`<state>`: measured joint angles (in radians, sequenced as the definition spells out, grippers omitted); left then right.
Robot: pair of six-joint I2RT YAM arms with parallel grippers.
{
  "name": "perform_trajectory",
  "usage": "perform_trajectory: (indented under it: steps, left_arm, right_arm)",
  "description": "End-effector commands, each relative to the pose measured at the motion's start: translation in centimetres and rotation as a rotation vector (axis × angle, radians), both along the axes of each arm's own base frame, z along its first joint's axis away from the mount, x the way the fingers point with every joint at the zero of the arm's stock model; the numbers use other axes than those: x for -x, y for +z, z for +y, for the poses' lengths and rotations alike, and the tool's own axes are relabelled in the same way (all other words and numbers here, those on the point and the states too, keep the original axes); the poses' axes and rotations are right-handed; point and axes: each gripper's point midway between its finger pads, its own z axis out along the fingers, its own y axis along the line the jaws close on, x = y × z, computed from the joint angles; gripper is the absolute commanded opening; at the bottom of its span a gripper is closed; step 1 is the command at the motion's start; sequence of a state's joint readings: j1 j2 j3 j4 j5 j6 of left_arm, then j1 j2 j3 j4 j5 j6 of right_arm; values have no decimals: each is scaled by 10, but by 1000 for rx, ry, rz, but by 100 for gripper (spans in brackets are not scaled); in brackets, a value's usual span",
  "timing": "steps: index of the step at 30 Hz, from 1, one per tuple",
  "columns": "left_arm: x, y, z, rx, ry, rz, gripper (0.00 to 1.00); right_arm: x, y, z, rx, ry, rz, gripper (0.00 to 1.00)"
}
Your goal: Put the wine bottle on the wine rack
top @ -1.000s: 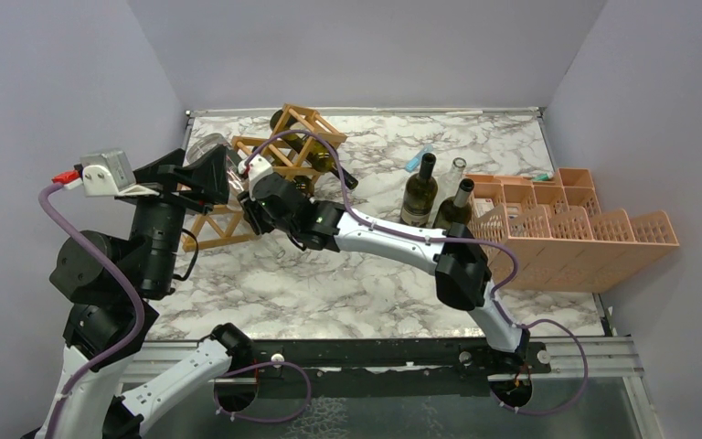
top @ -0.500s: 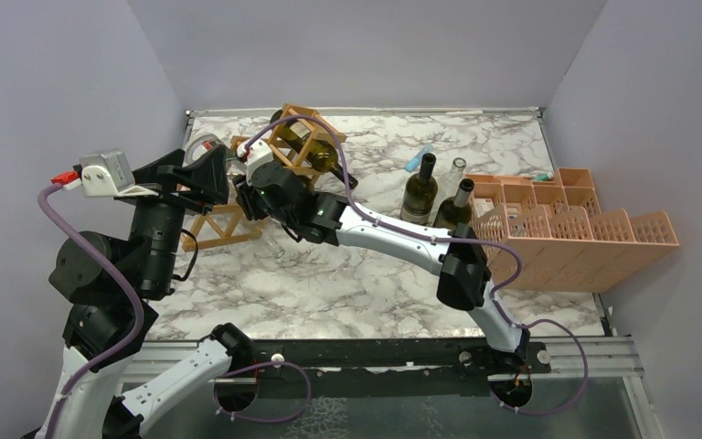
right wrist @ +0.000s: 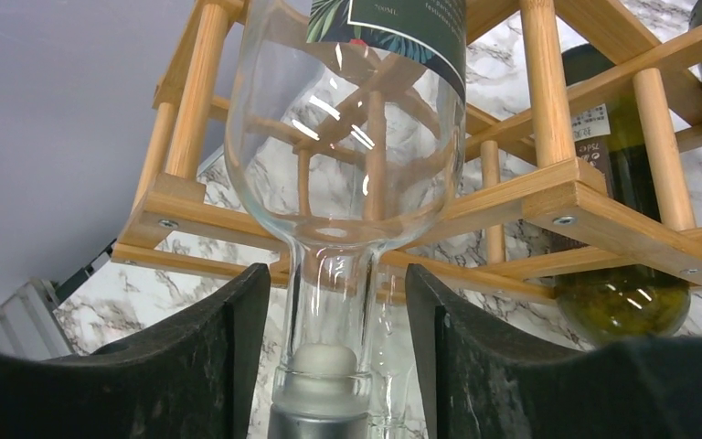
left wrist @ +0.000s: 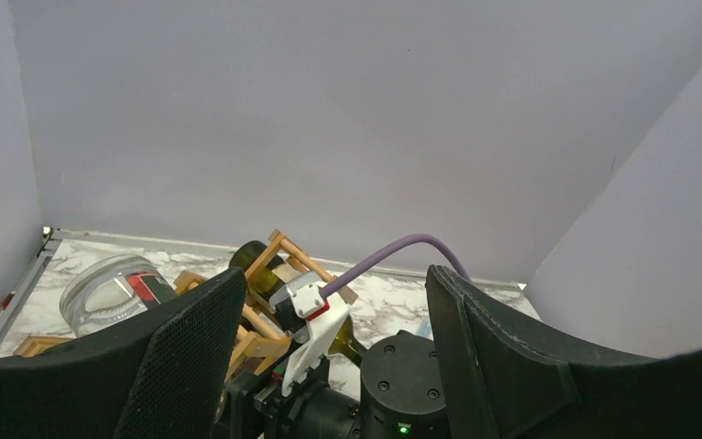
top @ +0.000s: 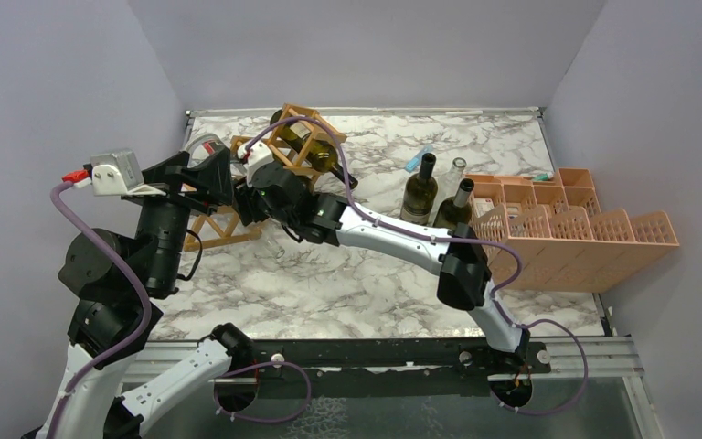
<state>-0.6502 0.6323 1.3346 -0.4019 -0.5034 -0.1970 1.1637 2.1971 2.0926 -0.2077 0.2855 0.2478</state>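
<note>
A clear glass wine bottle [right wrist: 347, 183] with a dark label lies in the light wooden wine rack [right wrist: 585, 197], its capped neck pointing at my right wrist camera. My right gripper [right wrist: 338, 357] is open around that neck, with a gap between the glass and each finger. From above, the right gripper [top: 254, 197] sits at the near side of the wine rack [top: 302, 146]. The bottle's round base [left wrist: 110, 291] sticks out at the rack's left. My left gripper [left wrist: 334, 347] hovers open and empty above the right wrist, seen from above by the left gripper [top: 203, 174] next to the rack.
A dark green bottle [right wrist: 622, 293] lies in the rack cell to the right. Two dark bottles [top: 419, 192] [top: 454, 206] and a clear one [top: 457, 169] stand mid-table. A salmon-pink gridded crate [top: 567, 229] lies at the right. Walls close the left and back.
My right gripper pushed up and left toward the rack with the bottle neck, then its jaws came apart off the neck. The left arm shifted slightly to the right.
</note>
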Motion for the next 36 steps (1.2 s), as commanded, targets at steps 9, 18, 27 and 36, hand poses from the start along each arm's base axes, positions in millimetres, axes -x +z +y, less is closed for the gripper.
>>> perform_trajectory:
  steps: [9,18,27,36]
  left_arm:
    - [3,2,4,-7,8,-4,77]
    - [7,-11,-13,-52,-86,0,78]
    - [3,-78,-92,-176,-428,69,83]
    - [-3,-124,-146,-195,-653,107,89]
  right_arm:
    - [20,80,-20,-186,33,-20,64]
    - [30,113,-117,-227,-109,-130,64]
    - [27,107,-300,-70,-566,-216,64]
    - [26,120,-393,-1,-821,-256,70]
